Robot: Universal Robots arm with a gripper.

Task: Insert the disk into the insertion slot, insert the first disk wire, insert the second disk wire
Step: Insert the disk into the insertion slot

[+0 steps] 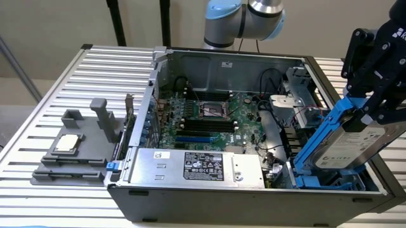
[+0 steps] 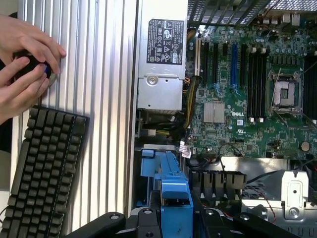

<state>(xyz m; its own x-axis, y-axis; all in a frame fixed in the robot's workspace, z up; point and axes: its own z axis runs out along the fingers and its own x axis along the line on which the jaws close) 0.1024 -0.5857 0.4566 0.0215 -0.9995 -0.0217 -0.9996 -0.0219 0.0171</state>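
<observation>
While the gripper [image 1: 373, 113] clamps the disk [image 1: 355, 142], tilted just over the insertion slot [image 1: 320, 181], the open computer case [image 1: 254, 203] holds a motherboard [image 1: 216, 114] and a power-supply box [image 1: 197, 166]. Print on the box's black label and the disk's white one is too small to read.

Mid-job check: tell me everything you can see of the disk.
The disk is a flat silver-grey metal drive with a white printed label, framed by a bright blue plastic carrier. It stands steeply tilted over the case, on the exterior view's right, the gripper clamped on its upper end, its lower end down at the insertion slot, not seated flat.
</observation>
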